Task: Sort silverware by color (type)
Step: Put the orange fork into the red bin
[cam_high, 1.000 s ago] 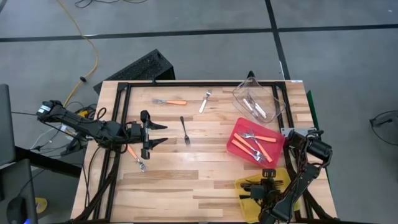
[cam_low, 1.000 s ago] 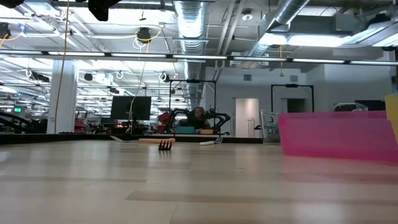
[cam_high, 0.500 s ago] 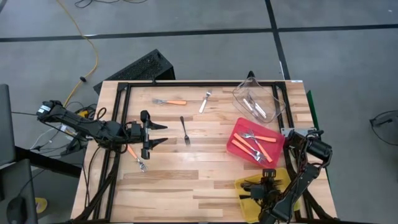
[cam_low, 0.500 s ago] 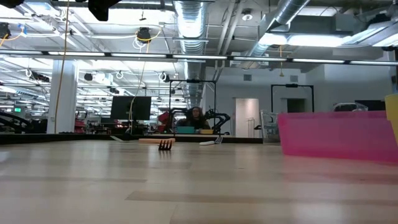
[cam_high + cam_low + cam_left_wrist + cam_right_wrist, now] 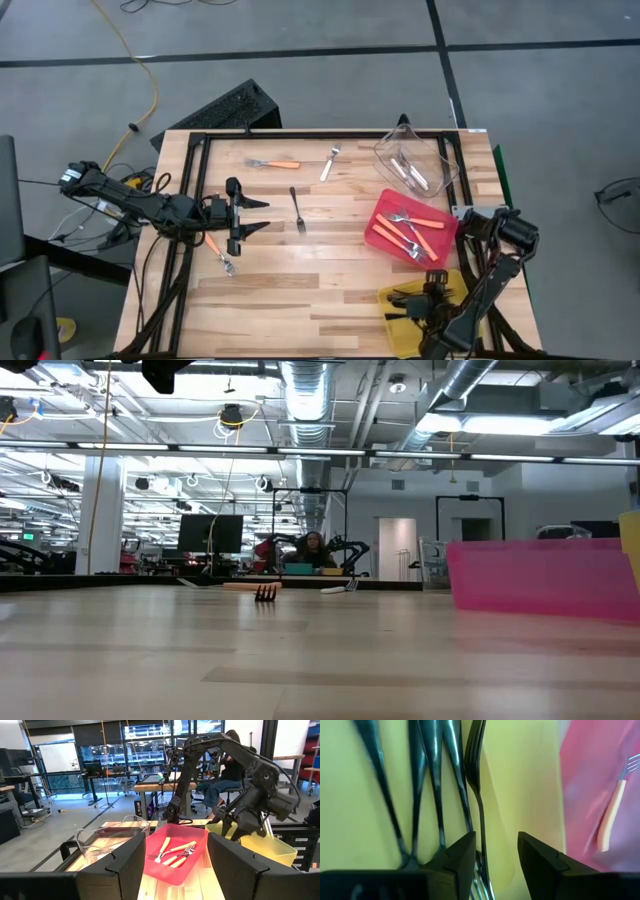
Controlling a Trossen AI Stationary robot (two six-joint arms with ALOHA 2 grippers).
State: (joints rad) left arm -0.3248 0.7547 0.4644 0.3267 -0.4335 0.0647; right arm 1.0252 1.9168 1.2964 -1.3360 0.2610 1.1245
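A pale butcher-block wooden table (image 5: pixel 300 290) edged by a black metal frame fills the middle of the high view, standing on a grey concrete floor (image 5: pixel 540 110) crossed by dark lines, with a yellow cable (image 5: pixel 140 60) trailing at the upper left. The left gripper (image 5: pixel 252 216) is raised high at the table's left edge with its fingers spread apart and nothing between them; just below it rests an orange-handled metal fork (image 5: pixel 219 252). Loose on the boards in the upper middle lie another orange-handled fork (image 5: pixel 274 164), a pale silver fork (image 5: pixel 329 163) and an all-black fork (image 5: pixel 297 209). At the right, a clear plastic bin (image 5: pixel 412 160) holds pale forks, a red plastic bin (image 5: pixel 408 228) holds several orange-handled forks, and a yellow plastic bin (image 5: pixel 412 318) at the lower right holds black forks (image 5: pixel 432 780). The right gripper (image 5: pixel 430 297) hangs over the yellow bin, its fingers (image 5: pixel 462 855) parted; one black fork runs down between them, though whether they touch it is hard to judge. The low view looks across the boards into a bright workshop with exposed ducts, desks and a seated person (image 5: pixel 313 548) far back.
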